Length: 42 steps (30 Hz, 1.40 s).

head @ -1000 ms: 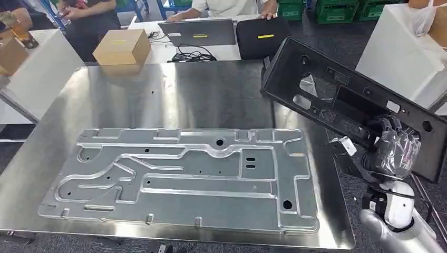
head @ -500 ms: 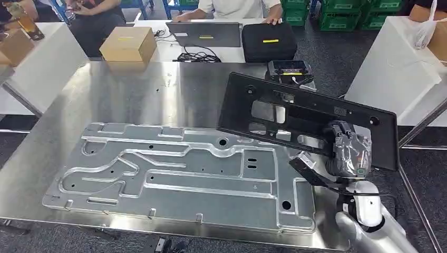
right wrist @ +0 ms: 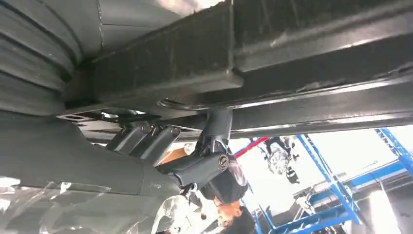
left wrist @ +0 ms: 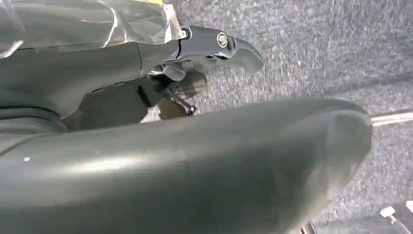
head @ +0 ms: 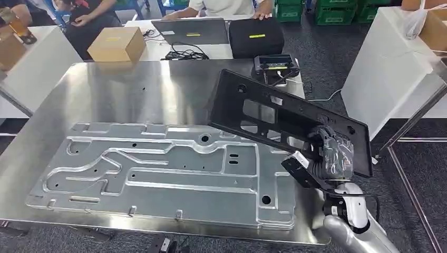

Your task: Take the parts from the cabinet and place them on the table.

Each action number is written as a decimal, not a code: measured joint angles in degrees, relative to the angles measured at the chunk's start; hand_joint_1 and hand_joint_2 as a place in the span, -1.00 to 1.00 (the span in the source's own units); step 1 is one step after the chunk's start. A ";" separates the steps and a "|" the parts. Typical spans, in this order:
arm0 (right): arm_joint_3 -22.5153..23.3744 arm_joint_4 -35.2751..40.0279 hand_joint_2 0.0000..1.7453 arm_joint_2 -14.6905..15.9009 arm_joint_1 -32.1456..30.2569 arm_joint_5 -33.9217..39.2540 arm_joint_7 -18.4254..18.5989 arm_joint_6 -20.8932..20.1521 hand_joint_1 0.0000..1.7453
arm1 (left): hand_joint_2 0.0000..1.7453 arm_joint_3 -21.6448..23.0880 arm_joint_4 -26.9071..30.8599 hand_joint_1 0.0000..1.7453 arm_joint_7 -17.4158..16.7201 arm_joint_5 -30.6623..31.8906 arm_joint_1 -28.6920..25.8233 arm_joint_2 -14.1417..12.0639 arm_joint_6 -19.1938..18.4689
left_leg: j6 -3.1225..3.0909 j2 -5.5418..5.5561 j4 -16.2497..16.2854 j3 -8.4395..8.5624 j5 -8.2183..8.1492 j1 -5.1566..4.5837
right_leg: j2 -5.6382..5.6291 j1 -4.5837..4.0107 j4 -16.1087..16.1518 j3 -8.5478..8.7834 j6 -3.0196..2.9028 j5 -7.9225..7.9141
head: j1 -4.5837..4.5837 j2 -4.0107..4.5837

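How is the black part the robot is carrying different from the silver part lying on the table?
The black panel is dark and matte; the silver plate is shiny metal. The black panel is held tilted in the air by the right hand; the silver plate lies flat on the table. The black panel has large window-like cutouts; the silver plate has raised ribs and small holes. Both are flat, long, roughly rectangular parts.

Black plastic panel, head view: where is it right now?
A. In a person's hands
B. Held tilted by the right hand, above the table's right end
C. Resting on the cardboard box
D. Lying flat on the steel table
B: the right hand grips the black plastic panel near its lower edge, tilted above the steel table.
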<state>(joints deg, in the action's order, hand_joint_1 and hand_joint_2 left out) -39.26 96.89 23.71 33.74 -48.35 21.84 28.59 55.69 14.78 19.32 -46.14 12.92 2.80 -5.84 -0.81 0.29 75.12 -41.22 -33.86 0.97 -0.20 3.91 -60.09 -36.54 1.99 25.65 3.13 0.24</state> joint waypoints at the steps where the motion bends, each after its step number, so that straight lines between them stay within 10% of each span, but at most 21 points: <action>1: -0.04 0.04 1.00 0.00 0.01 0.00 0.00 -0.04 1.00 | -1.00 0.00 0.00 -1.00 -0.02 -0.11 -0.04 0.22 -0.02 | -0.02 0.01 -0.18 0.24 0.49 0.00 | -0.02 -0.08 0.00 0.02 0.01 -0.01 | 0.00 0.00; 3: -0.04 0.37 1.00 -0.04 0.02 0.02 0.02 -0.13 1.00 | -1.00 0.04 0.00 -1.00 0.00 -0.13 -0.02 0.55 -0.18 | -0.76 0.03 -7.82 4.29 4.34 -0.19 | -0.18 -0.51 0.07 0.14 0.15 -0.12 | -0.02 0.00; 5: -0.04 0.83 1.00 -0.11 0.09 0.00 0.00 -0.20 1.00 | -1.00 0.07 0.00 -1.00 -0.02 -0.31 0.02 0.55 -0.35 | -2.82 0.16 -18.36 9.76 7.97 -1.15 | -0.16 -0.45 0.58 0.47 0.37 -0.44 | -0.04 0.00; 11: -0.07 1.20 1.00 -0.26 0.63 -1.03 -0.52 -1.64 1.00 | -1.00 0.09 0.00 -1.00 -0.39 -0.61 0.32 0.87 -0.74 | -2.17 -0.81 -22.06 11.30 10.04 -1.60 | -0.07 -0.59 0.74 0.45 1.97 -0.52 | -0.11 0.02; 14: -0.63 1.12 1.00 -0.28 1.64 -2.10 -1.48 -4.02 1.00 | -1.00 0.11 0.00 -1.00 -0.48 -0.55 0.35 1.09 -1.07 | -2.73 -0.77 -22.43 11.27 10.15 -1.49 | -0.12 -1.43 -11.34 -5.12 1.46 6.16 | -0.15 0.00; 16: -1.22 0.94 1.00 -0.35 1.69 -2.60 -2.01 -5.10 1.00 | -1.00 0.11 0.00 -1.00 -0.55 -0.55 0.30 1.16 -1.18 | -2.73 -0.73 -22.38 11.29 10.10 -1.51 | -0.10 -1.49 -15.70 -7.12 1.64 6.98 | -0.15 0.00; 20: -2.47 0.68 1.00 -0.50 2.01 -3.19 -2.40 -5.62 1.00 | -1.00 0.11 -0.02 -1.00 -0.79 -0.63 -0.24 1.14 -1.18 | -1.40 -0.43 -20.20 10.96 8.43 -1.06 | 0.65 -0.71 0.15 0.54 2.87 -0.91 | -0.17 0.00; 22: -2.82 0.46 1.00 -0.89 2.59 -3.17 -2.60 -5.59 1.00 | -1.00 0.13 -0.02 -1.00 -1.20 -0.80 -0.26 1.05 -0.98 | -1.11 -0.38 -18.08 9.73 7.44 -1.28 | -0.01 -0.88 0.14 0.33 1.55 0.22 | -0.15 0.00; 26: -3.82 -0.59 1.00 -1.83 2.61 -2.56 -3.89 -4.55 1.00 | -1.00 0.13 -0.02 -1.00 -3.15 -1.53 -0.33 1.11 -0.07 | -0.47 -0.33 -17.62 9.26 6.77 -1.15 | 0.13 -0.90 0.16 0.07 0.69 0.14 | -0.13 0.00; 31: -4.65 -2.08 1.00 -3.24 2.69 -2.03 -4.72 -3.45 1.00 | -1.00 0.13 -0.02 -1.00 -4.85 -1.31 0.20 1.14 0.68 | 0.31 -0.33 0.27 -0.38 0.68 -0.68 | 0.10 -1.08 0.21 0.12 0.58 0.21 | -0.13 0.00; 35: -5.03 -2.58 1.00 -3.91 3.31 -1.95 -4.61 -3.43 1.00 | -1.00 0.13 -0.02 -1.00 -7.39 -1.35 1.26 1.07 1.53 | -2.10 0.04 -15.94 6.07 10.35 -1.48 | -0.11 -1.14 0.65 0.91 0.52 0.26 | -0.13 0.00; 40: -5.09 -3.13 1.00 -4.20 3.85 -1.88 -4.57 -3.30 1.00 | -1.00 0.13 -0.02 -1.00 -10.30 -1.68 1.72 0.72 2.25 | -2.82 0.03 -19.85 7.70 10.83 -2.59 | -0.35 -0.75 2.61 1.76 1.99 -0.86 | -0.11 0.00; 42: -5.11 -3.37 1.00 -4.17 4.01 -1.90 -4.74 -3.34 1.00 | -1.00 0.13 -0.02 -1.00 -11.28 -1.68 1.86 0.74 2.29 | -2.91 -0.22 -22.39 9.01 12.41 -2.05 | -0.01 -1.27 0.60 1.18 1.94 1.26 | -0.20 0.00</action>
<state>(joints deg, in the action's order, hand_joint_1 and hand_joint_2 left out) -44.37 93.53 19.54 37.75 -50.25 17.09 25.24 55.82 14.75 8.04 -47.82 14.78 3.54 -3.54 -3.72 0.07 52.73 -32.21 -21.45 -1.08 -0.21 2.63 -59.48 -35.37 3.93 26.90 2.93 0.24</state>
